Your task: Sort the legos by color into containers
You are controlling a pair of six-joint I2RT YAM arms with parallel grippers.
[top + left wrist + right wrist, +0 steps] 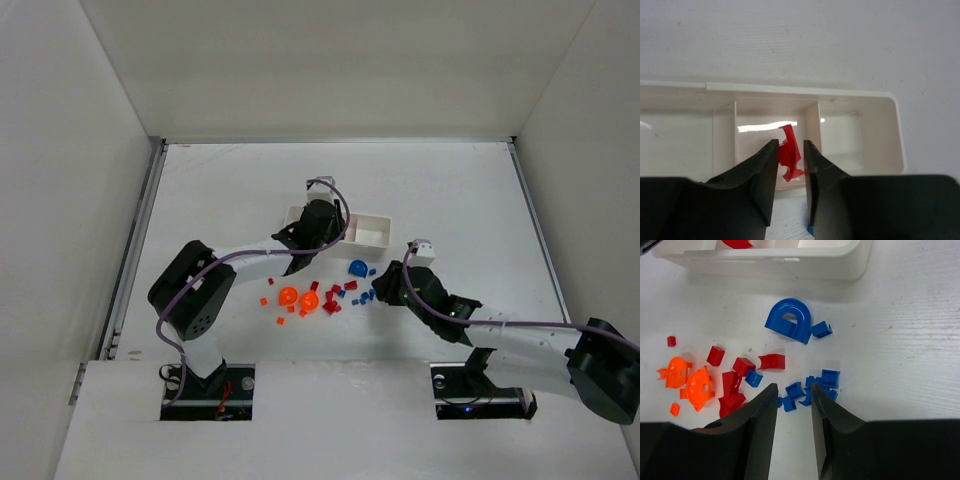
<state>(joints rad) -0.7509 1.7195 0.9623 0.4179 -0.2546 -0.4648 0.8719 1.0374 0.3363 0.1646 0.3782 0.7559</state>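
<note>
My left gripper (pixel 790 145) is opening and letting go of a thin red lego piece (pixel 789 159) over the middle compartment of the white tray (pixel 790 90). In the top view it (pixel 318 222) hovers over the tray (pixel 372 240). My right gripper (pixel 793 388) is open and empty, low over a cluster of small blue bricks (pixel 830 377). In the top view it (pixel 378 287) is at the pile's right side. A blue arch piece (pixel 789 320) lies between the pile and the tray. Red bricks (pixel 732 385) and rounded orange pieces (pixel 695 385) lie to the left.
The tray's near wall (pixel 765 262) runs along the top of the right wrist view, with a red piece (pixel 737 243) inside. White walls enclose the table on three sides. A blue brick (pixel 810 230) lies under my left fingers.
</note>
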